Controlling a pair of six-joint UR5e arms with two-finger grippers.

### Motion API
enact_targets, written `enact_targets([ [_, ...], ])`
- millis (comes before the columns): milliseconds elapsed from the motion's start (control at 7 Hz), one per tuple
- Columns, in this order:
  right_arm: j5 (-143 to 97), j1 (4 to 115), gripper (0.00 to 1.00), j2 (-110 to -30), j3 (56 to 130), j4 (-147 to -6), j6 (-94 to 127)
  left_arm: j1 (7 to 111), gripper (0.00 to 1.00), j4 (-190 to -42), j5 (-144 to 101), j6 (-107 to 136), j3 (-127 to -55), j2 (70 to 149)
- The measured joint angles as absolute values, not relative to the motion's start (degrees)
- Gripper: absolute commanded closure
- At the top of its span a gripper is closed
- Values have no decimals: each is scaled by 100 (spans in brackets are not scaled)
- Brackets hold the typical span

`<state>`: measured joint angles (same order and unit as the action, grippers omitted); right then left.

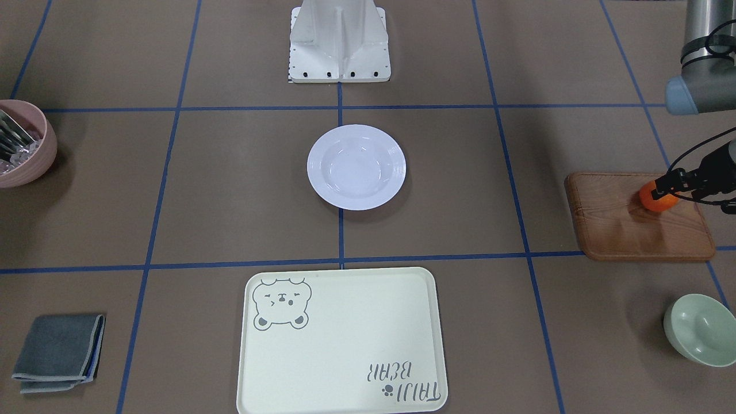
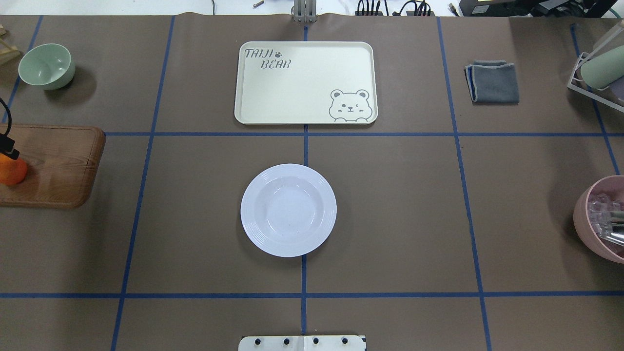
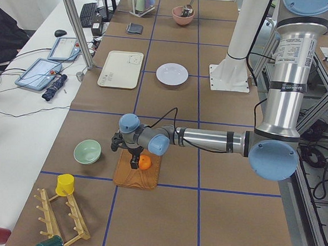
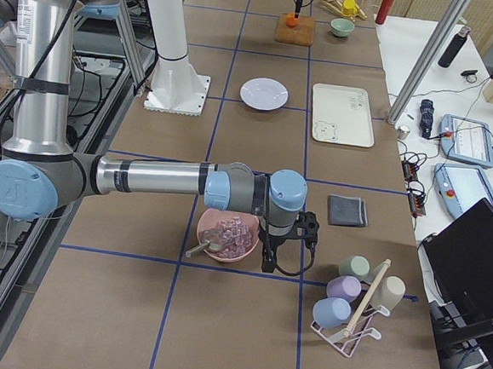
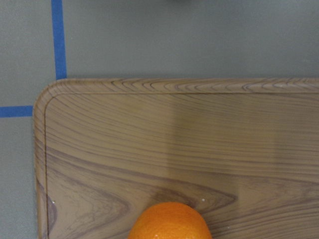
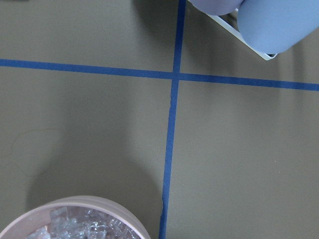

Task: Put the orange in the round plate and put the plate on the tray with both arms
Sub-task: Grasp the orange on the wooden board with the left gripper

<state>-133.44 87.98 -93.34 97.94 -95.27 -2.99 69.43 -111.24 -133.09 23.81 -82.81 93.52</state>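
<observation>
The orange (image 1: 655,202) rests on a brown wooden board (image 1: 621,224) at the table's left end. My left gripper (image 1: 661,192) is down at it, with its black fingers beside and over the fruit. I cannot tell whether they are closed on it. In the left wrist view only the orange's top (image 5: 169,222) shows, over the board. The white round plate (image 2: 288,209) lies empty at the table's middle. The cream tray (image 2: 304,83) lies beyond it, also empty. My right gripper (image 4: 266,248) hangs beside a pink bowl (image 4: 225,238); I cannot tell its state.
A pale-green bowl (image 2: 47,66) stands past the board. A folded grey cloth (image 2: 492,81) lies right of the tray. The pink bowl (image 2: 602,219) holds ice-like cubes and utensils. A rack of cups (image 4: 357,304) stands at the right end. The white robot base (image 1: 339,40) stands on the near side of the plate.
</observation>
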Motion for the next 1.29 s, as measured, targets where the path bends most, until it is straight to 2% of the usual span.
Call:
enact_targets([
  [429,-13350,8798,0,-9334,9786,-9537,-299,6690,3,-11140,-13287,2368,-8121,9360],
  [571,-13349,8791,0,-9334,9785,-9538,-299,6631,42,-11135,-13287,2349,-8090,9363],
  [714,-13355,8775,0,-9333,9793,-9530,-299,6598,99,-11109,-13283,2334,-8080,9366],
  [1143,-13491,8597,0,-9204,9822,-9523,-11,6584,100,-10880,-13332,2362,-8251,9492],
  [1286,-13532,8364,0,-9015,9819,-9506,713,6583,100,-10316,-13338,2390,-8489,9784],
])
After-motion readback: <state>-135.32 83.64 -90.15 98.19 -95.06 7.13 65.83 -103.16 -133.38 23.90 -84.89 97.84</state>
